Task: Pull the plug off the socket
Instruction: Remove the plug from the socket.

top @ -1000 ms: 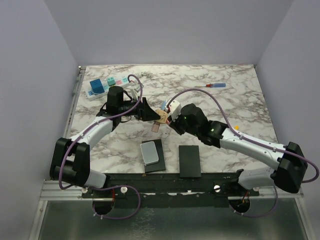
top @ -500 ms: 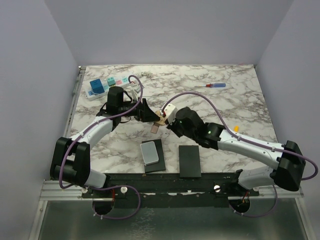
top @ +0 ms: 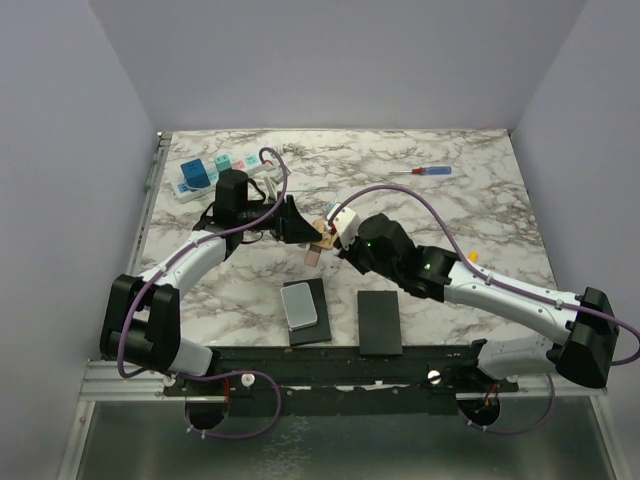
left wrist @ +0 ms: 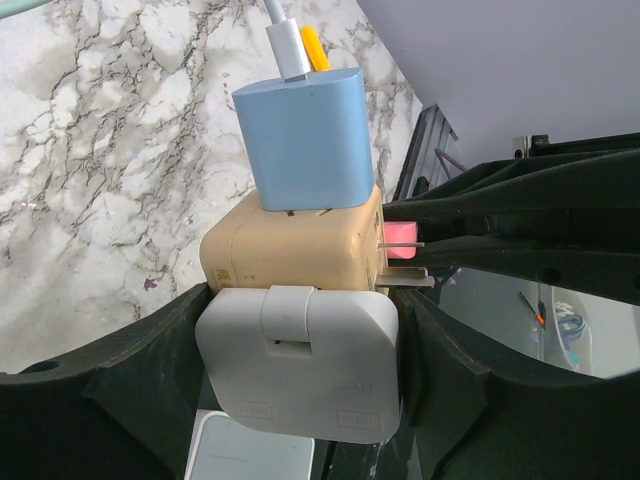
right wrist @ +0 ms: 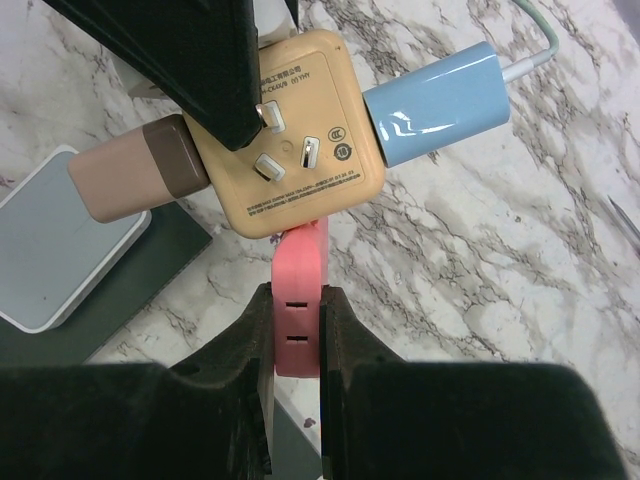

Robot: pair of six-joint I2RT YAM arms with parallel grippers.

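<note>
My left gripper point(top: 303, 230) is shut on a white block point(left wrist: 300, 380) fixed to a tan cube adapter point(left wrist: 290, 250), holding it above the table. A blue charger point(left wrist: 305, 135) with a white cable, a brown plug point(right wrist: 130, 180) and a pink plug point(right wrist: 299, 275) stick out of the cube point(right wrist: 300, 130). My right gripper point(right wrist: 298, 300) is shut on the pink plug, whose end meets the cube's face. The long white power strip socket point(top: 215, 166) lies at the back left, apart from both grippers, with a blue plug point(top: 193, 175) in it.
A grey-white box point(top: 300, 304) sits on a dark pad near the front, with a second dark pad point(top: 379, 320) to its right. A red and blue screwdriver point(top: 425, 172) lies at the back right. A small yellow object point(left wrist: 313, 45) lies on the marble table.
My right gripper shifted left toward the cube, then slightly back, still around the pink plug. My left gripper and the cube barely moved.
</note>
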